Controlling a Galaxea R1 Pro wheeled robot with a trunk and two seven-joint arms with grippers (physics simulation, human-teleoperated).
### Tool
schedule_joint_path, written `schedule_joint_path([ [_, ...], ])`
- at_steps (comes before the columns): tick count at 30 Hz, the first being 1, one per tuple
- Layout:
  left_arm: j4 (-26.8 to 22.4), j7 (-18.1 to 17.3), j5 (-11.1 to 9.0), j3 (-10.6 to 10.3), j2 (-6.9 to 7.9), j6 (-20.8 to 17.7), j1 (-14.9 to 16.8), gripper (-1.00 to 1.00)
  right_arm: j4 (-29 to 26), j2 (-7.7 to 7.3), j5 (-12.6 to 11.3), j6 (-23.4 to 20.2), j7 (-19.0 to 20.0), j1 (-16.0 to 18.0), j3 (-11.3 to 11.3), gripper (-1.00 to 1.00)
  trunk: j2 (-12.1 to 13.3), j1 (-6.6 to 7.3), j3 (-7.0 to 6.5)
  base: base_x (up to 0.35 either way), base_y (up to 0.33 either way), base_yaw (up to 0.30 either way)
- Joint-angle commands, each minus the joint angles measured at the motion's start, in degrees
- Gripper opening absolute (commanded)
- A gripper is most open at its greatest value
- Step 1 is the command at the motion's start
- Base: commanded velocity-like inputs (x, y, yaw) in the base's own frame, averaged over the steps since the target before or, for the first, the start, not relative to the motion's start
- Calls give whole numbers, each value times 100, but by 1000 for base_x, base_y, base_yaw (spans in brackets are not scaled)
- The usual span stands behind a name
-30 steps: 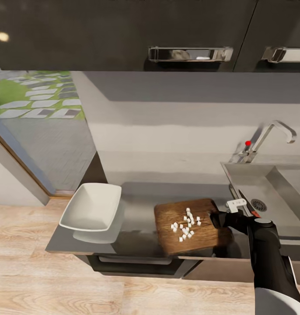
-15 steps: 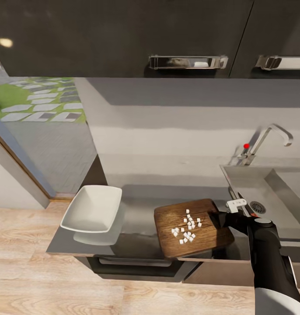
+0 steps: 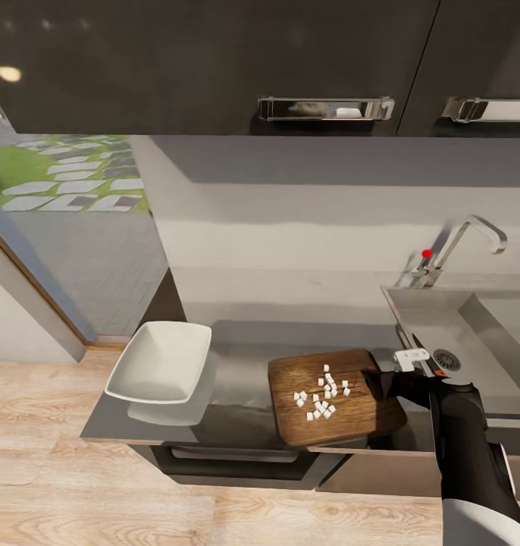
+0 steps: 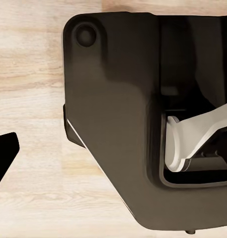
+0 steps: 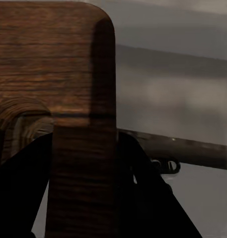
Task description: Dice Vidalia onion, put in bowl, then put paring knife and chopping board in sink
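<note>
The brown chopping board [image 3: 355, 413] lies on the grey countertop [image 3: 237, 356] just left of the sink [image 3: 480, 334]. Several small white bits of diced onion [image 3: 321, 395] are scattered on the board's middle. My right gripper [image 3: 380, 381] is shut on the board's right edge; in the right wrist view the wood grain [image 5: 48, 64] runs between the dark fingers [image 5: 143, 193]. The paring knife [image 3: 408, 339] lies along the sink's left rim, its red handle end partly hidden behind my wrist. The white bowl [image 3: 160, 362] stands at the countertop's left end, with nothing in it.
A chrome tap [image 3: 466, 236] with a red knob [image 3: 427, 253] rises behind the sink. Dark wall cabinets with bar handles [image 3: 324, 108] hang overhead. Wooden floor [image 3: 55, 485] lies in front of the counter. The left wrist view looks at my own dark body [image 4: 123, 119] over that floor.
The head camera tilted a little after the earliest frame. The board turned slightly under my right gripper, and the onion bits shifted a little on it.
</note>
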State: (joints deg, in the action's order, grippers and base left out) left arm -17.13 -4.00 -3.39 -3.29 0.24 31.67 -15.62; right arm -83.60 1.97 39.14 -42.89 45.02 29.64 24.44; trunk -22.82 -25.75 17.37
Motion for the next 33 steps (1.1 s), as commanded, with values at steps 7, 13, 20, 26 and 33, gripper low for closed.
schedule_joint_path([
  [7, -9, -13, -34, -22, 3, 5, -2, 100, -15, -2, 50, -24, 59, 7, 55, -100, -10, -3, 9, 0, 0, 0],
  [13, -9, -13, -33, -22, 4, 5, -2, 100, -43, -17, 50, -178, 59, 7, 62, -100, -10, -3, 1, 0, 0, 0],
  [20, -9, -13, -35, -22, 6, 5, -2, 100, -59, -21, 50, -207, 56, 7, 63, -100, -10, -3, -55, 0, 0, 0],
  [26, -9, -13, -35, -22, 5, 4, -2, 100, -67, -18, 50, -202, -145, 7, 62, -100, -10, -3, -108, 0, 19, 0],
  [33, -9, -13, -36, -22, 3, 4, -2, 100, -69, -13, 50, -202, -202, 7, 63, -100, -10, -3, -171, 0, 82, 0],
])
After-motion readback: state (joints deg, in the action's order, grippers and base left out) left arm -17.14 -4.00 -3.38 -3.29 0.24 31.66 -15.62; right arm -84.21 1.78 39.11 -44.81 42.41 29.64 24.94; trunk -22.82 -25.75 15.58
